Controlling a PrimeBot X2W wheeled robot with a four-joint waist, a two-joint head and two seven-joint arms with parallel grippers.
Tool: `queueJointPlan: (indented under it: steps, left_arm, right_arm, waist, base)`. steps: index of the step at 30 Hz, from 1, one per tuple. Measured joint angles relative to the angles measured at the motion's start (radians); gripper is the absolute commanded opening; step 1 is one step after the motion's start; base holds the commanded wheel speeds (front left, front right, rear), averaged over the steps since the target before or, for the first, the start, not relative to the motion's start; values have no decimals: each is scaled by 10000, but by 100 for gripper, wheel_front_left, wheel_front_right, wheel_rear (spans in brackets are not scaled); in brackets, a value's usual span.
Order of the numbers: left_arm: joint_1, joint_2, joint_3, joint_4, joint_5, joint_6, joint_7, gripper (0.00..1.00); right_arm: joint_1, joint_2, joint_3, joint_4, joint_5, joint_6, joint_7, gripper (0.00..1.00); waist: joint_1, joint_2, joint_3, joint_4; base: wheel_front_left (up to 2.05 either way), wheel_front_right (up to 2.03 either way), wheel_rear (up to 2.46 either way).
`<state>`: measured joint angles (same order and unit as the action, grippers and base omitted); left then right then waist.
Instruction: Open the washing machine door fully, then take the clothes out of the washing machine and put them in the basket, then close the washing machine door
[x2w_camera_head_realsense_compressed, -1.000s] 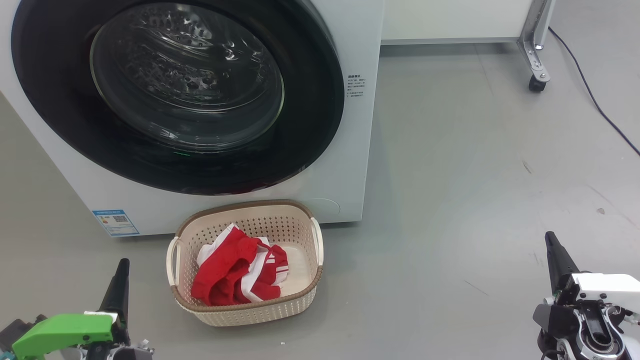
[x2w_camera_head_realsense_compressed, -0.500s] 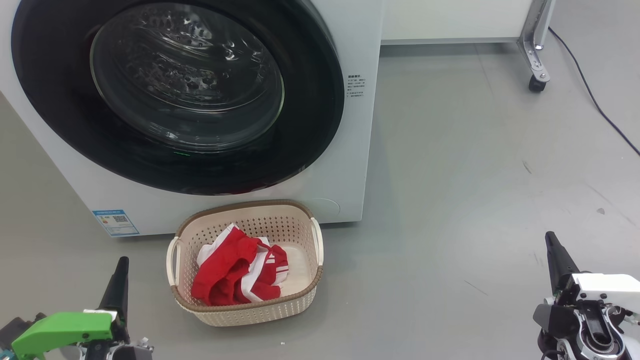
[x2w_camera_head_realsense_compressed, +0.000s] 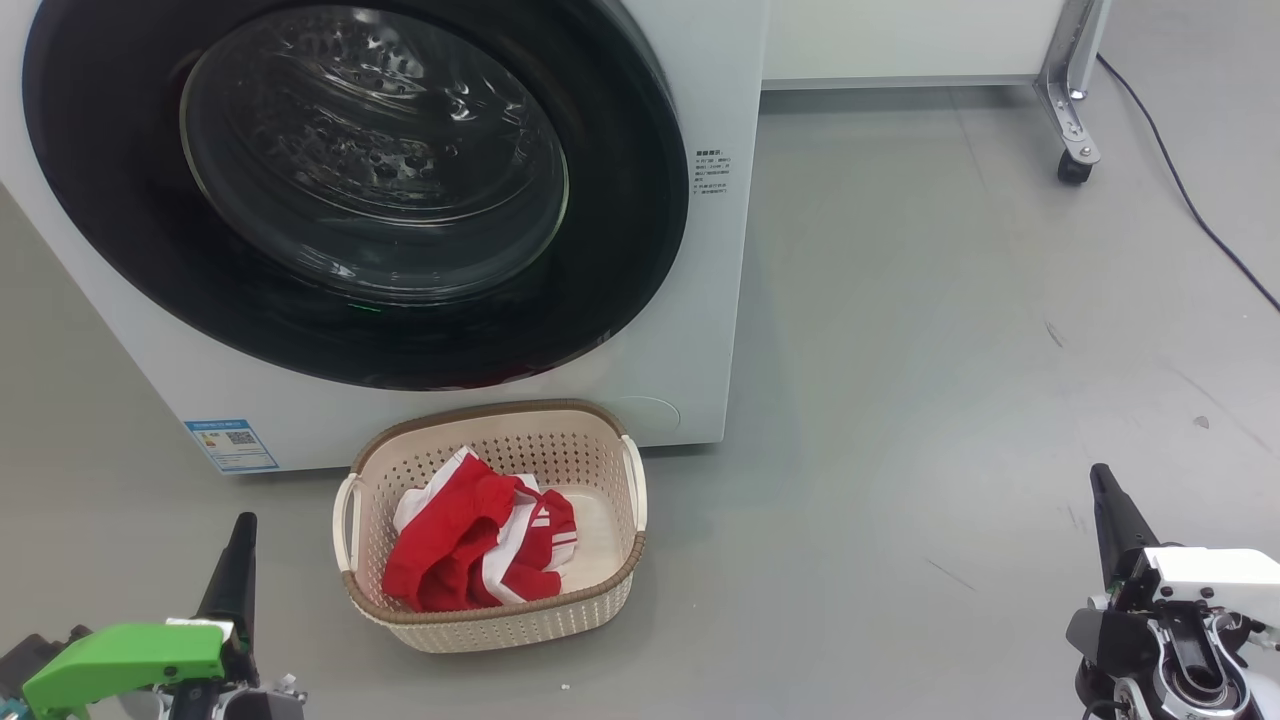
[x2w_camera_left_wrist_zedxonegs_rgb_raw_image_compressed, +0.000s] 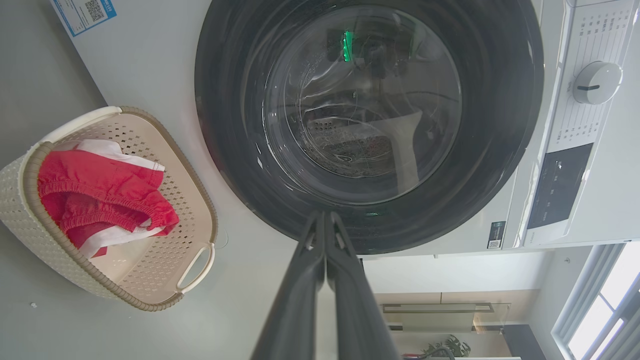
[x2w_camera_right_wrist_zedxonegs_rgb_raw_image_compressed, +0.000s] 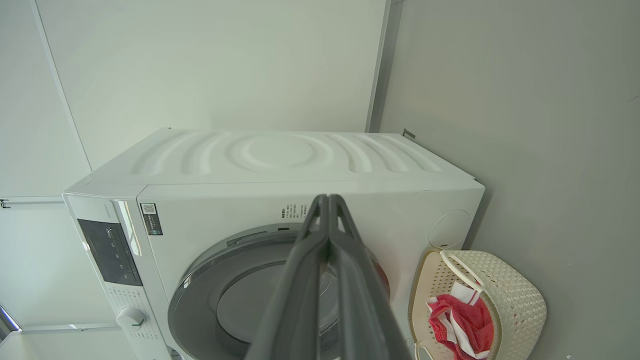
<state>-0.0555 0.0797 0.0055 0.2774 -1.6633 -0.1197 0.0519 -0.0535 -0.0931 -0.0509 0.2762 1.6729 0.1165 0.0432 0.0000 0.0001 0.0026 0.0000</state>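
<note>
The round black washing machine door (x2w_camera_head_realsense_compressed: 360, 190) lies shut against the white washing machine (x2w_camera_head_realsense_compressed: 715, 300), its glass bowl showing the steel drum behind it. On the floor in front stands the cream basket (x2w_camera_head_realsense_compressed: 490, 610), and red clothes (x2w_camera_head_realsense_compressed: 470, 550) with white stripes lie inside it. At the lower left, well short of the basket, my left gripper (x2w_camera_head_realsense_compressed: 240, 530) points up, fingers pressed together and holding nothing. My right gripper (x2w_camera_head_realsense_compressed: 1105, 480) sits low at the far right over bare floor, also shut and holding nothing. The left wrist view shows the door (x2w_camera_left_wrist_zedxonegs_rgb_raw_image_compressed: 370, 125), basket (x2w_camera_left_wrist_zedxonegs_rgb_raw_image_compressed: 195, 200) and clothes (x2w_camera_left_wrist_zedxonegs_rgb_raw_image_compressed: 100, 190).
A metal frame leg on a caster (x2w_camera_head_realsense_compressed: 1072, 165) stands at the back right, with a black cable (x2w_camera_head_realsense_compressed: 1190, 200) running along the floor beside it. Grey floor stretches wide to the right of the machine. A blue sticker (x2w_camera_head_realsense_compressed: 232, 445) marks the machine's lower left corner.
</note>
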Motion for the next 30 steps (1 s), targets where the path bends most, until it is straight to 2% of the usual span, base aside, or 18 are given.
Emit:
queueJointPlan:
  steps: [30]
  left_arm:
    - [-4, -2, 36, 13, 0, -2, 13, 0]
  right_arm:
    - [-5, 6, -36, 40, 0, 50, 4, 0]
  waist:
    - [0, 0, -1, 0]
  base:
    - [0, 0, 0]
